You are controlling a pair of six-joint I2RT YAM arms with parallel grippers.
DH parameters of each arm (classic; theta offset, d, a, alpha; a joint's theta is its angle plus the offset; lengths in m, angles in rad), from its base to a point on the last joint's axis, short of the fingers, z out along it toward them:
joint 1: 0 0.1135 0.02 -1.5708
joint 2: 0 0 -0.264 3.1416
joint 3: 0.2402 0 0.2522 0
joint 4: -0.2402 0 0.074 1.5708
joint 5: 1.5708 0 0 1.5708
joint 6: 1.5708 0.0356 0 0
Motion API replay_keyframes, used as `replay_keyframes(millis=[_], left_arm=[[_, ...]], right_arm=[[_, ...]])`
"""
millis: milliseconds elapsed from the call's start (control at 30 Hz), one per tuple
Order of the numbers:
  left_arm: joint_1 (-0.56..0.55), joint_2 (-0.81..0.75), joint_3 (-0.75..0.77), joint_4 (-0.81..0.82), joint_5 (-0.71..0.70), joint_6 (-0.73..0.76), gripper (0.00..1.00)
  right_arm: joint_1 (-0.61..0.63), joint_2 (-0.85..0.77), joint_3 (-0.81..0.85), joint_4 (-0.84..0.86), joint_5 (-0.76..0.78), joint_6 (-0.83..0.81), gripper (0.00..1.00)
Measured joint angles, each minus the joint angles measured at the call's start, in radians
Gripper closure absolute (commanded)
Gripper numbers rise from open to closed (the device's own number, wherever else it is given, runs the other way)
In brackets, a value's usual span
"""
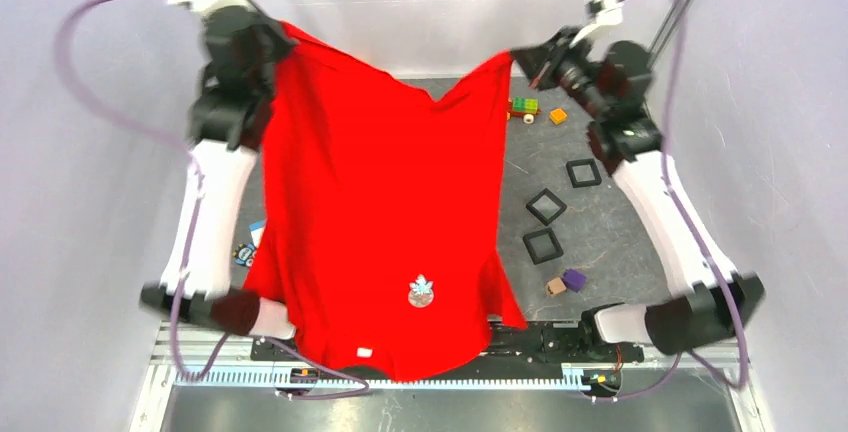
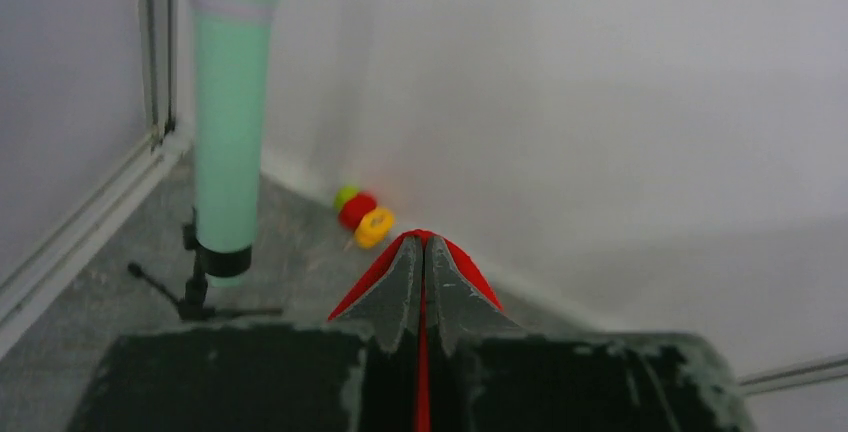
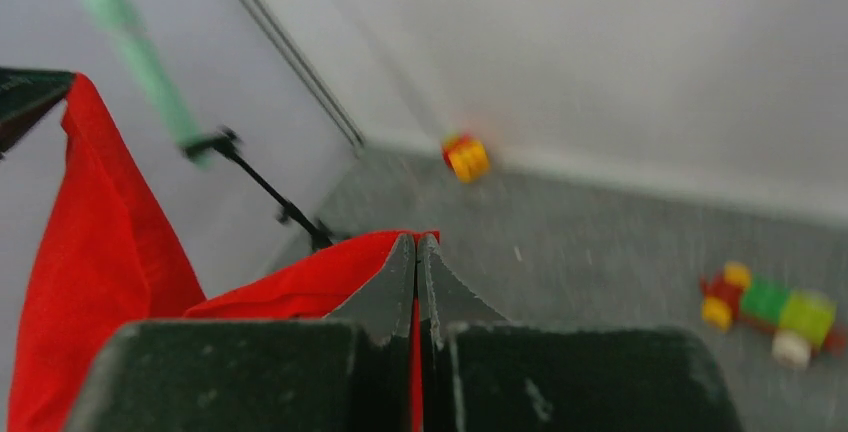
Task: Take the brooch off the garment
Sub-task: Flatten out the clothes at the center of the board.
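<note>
The red garment (image 1: 380, 212) hangs stretched between both raised arms, its lower edge draped over the near table edge. A small pale winged brooch (image 1: 421, 292) is pinned on its lower middle. My left gripper (image 1: 272, 34) is shut on the garment's far left corner; red cloth (image 2: 395, 257) shows between and around its fingers (image 2: 400, 287). My right gripper (image 1: 520, 56) is shut on the far right corner, and red fabric (image 3: 300, 287) spills left of its fingers (image 3: 395, 287). The brooch does not show in either wrist view.
Three black square trays (image 1: 545, 206) lie on the grey table right of the garment. Small blocks (image 1: 565, 282) sit near the right arm's base, a toy brick car (image 1: 523, 107) and orange block (image 1: 557, 116) at the back. A green pole (image 2: 228, 102) on a stand rises at the far left, with coloured rings (image 2: 365, 217) by the back wall.
</note>
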Motion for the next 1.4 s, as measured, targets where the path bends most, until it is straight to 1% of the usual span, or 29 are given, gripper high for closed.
replay_keyframes(millis=[100,133,167,267,400,500,567,667,700,733,767,800,833,867,900,967,1033,1133,1167,1200,1267,1333,1400], left_arm=[[0.025,0.192,-0.109,0.026,0.07,-0.05,0.98],[0.031,0.28,-0.129,0.029,0.099,-0.072,0.98],[0.042,0.335,-0.139,0.034,0.118,-0.083,0.98],[0.055,0.528,-0.159,0.066,0.185,-0.131,0.98],[0.054,0.673,-0.161,0.137,0.25,-0.169,0.98],[0.045,0.751,-0.122,0.185,0.286,-0.193,0.98],[0.041,0.794,-0.075,0.212,0.3,-0.202,0.98],[0.039,0.84,0.008,0.221,0.303,-0.209,0.98],[0.039,0.856,0.051,0.216,0.303,-0.209,0.98],[0.039,0.876,0.108,0.214,0.307,-0.209,0.89],[0.039,0.885,0.139,0.215,0.307,-0.209,0.69],[0.039,0.888,0.165,0.217,0.31,-0.21,0.46],[0.039,0.888,0.179,0.217,0.316,-0.208,0.28],[0.039,0.886,0.195,0.222,0.325,-0.211,0.18],[0.039,0.884,0.202,0.23,0.333,-0.211,0.13],[0.038,0.875,0.2,0.226,0.353,-0.208,0.09],[0.034,0.851,0.166,0.21,0.373,-0.202,0.07],[0.019,0.78,0.058,0.173,0.423,-0.187,0.07],[0.011,0.746,0.007,0.154,0.441,-0.178,0.08],[0.0,0.703,-0.052,0.136,0.459,-0.164,0.08],[-0.034,0.602,-0.193,0.108,0.477,-0.137,0.09],[-0.086,0.481,-0.349,0.087,0.479,-0.116,0.1],[-0.166,0.352,-0.506,0.072,0.459,-0.093,0.1]], right_arm=[[0.0,0.137,-0.171,0.027,0.026,0.018,1.0],[0.0,0.19,-0.208,0.029,0.031,0.023,1.0],[0.0,0.239,-0.232,0.03,0.033,0.027,1.0],[0.0,0.394,-0.254,0.034,0.043,0.036,1.0],[0.0,0.502,-0.254,0.072,0.069,0.036,1.0],[0.0,0.549,-0.228,0.09,0.093,0.033,1.0],[-0.002,0.596,-0.164,0.089,0.108,0.026,1.0],[-0.011,0.701,0.035,0.051,0.125,0.013,1.0],[-0.016,0.731,0.098,0.047,0.128,0.009,0.97],[-0.022,0.758,0.163,0.047,0.131,0.006,0.78],[-0.026,0.765,0.187,0.047,0.132,0.006,0.61],[-0.032,0.768,0.211,0.047,0.134,0.004,0.51],[-0.038,0.766,0.222,0.048,0.137,0.004,0.41],[-0.042,0.759,0.225,0.052,0.136,-0.003,0.37],[-0.045,0.752,0.224,0.051,0.134,-0.008,0.36],[-0.052,0.725,0.187,0.054,0.129,-0.019,0.35],[-0.05,0.68,0.115,0.05,0.127,-0.032,0.35],[-0.026,0.57,-0.066,0.039,0.13,-0.065,0.35],[-0.02,0.552,-0.093,0.033,0.131,-0.071,0.35],[0.006,0.491,-0.18,0.021,0.14,-0.094,0.35],[0.05,0.412,-0.283,0.003,0.159,-0.126,0.36],[0.098,0.333,-0.385,-0.005,0.173,-0.152,0.36],[0.153,0.257,-0.488,-0.01,0.192,-0.175,0.37]])
